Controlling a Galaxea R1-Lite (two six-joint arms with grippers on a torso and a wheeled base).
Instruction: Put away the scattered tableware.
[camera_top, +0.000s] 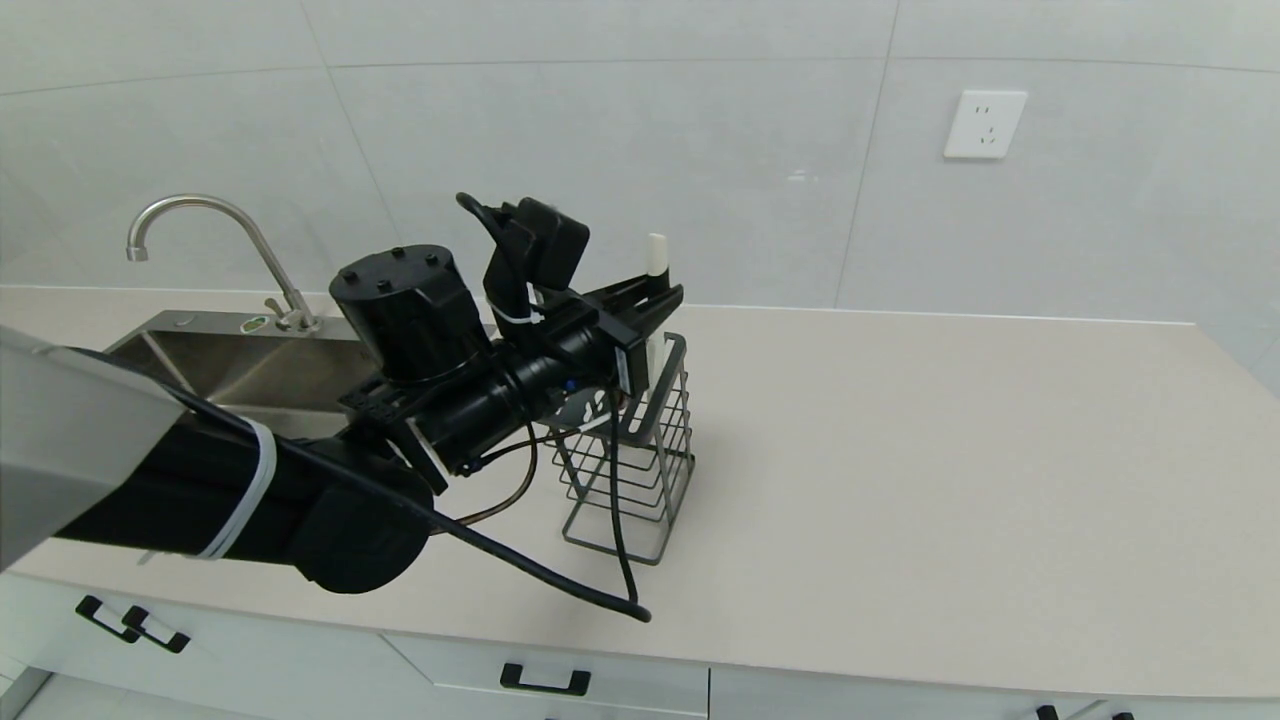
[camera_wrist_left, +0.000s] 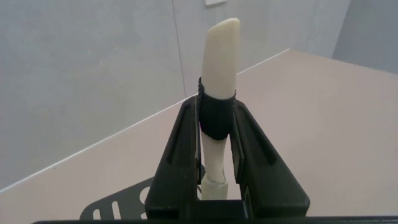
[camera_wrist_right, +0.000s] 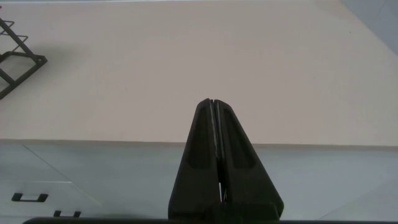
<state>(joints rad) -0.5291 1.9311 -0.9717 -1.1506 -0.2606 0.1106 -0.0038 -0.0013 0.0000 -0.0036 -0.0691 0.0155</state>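
Counter (camera_top: 950, 450) open R of rack (camera_top: 650, 455); cream handle (camera_wrist_left: 219, 68) in L jaws.

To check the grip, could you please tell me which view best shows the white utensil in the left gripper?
Left wrist view: the utensil is close up, clamped in the left gripper. The head view gives its tip above the gripper, over the wire rack. The right wrist view faces the counter and a rack corner.
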